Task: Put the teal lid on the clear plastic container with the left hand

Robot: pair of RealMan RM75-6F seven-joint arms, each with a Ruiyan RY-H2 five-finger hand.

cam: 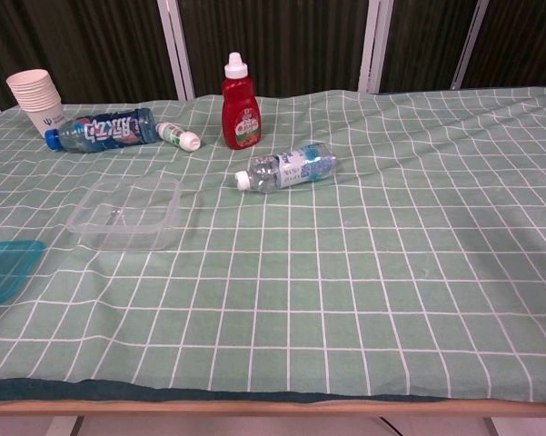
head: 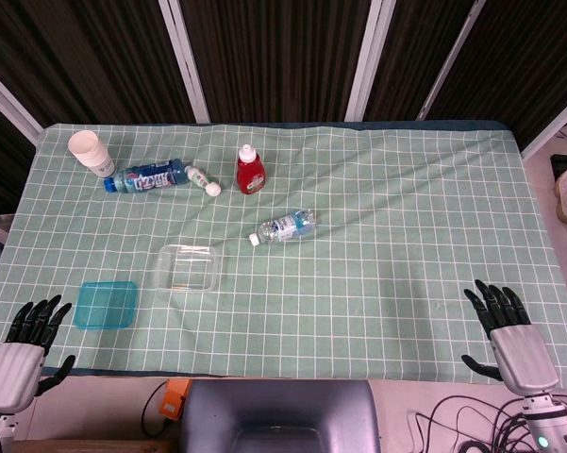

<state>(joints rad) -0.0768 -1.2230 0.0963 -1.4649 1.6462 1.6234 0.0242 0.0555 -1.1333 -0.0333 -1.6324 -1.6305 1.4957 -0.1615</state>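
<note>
Both hands, left hand and right hand, rest released at the table edge; flat teal plastic lid lies beside clear rectangular plastic container, untouched—whole task remains.

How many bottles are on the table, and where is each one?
4: a blue bottle lying far left by the paper cups, a small white bottle lying beside it, a red bottle upright, a clear bottle lying mid-table.
</note>
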